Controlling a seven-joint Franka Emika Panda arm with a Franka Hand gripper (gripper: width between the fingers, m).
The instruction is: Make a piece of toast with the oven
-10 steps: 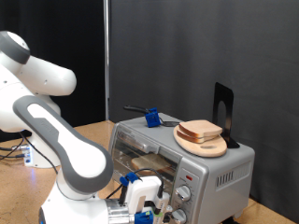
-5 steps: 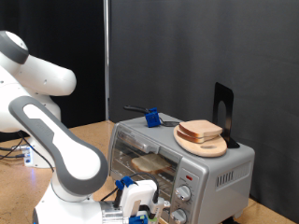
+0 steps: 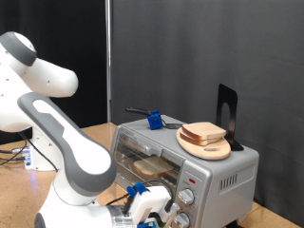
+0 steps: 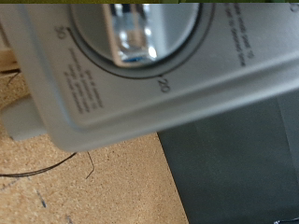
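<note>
The silver-grey oven [image 3: 230, 173] stands at the exterior view's right. Through its glass front a pale slice of toast [image 3: 152, 166] lies on the rack. My gripper [image 3: 152, 213] is low at the oven's front, right by the round knobs [image 3: 187, 198]; its fingers are hidden at the frame's bottom edge. In the wrist view a shiny knob [image 4: 135, 33] with a dial marked 20 and 30 shows at the picture's top edge on the oven's grey panel [image 4: 196, 89], very close. No fingers show there.
On the oven's top sit a round light-wood board [image 3: 205, 146] with two more bread slices [image 3: 204, 131], a blue-handled tool [image 3: 153, 120] and a black stand [image 3: 226, 112]. The table is wood [image 4: 103, 191]; a thin cable [image 4: 37, 170] lies on it.
The gripper has moved only a little. The arm's elbow has shifted with it. The oven and bread have not moved.
</note>
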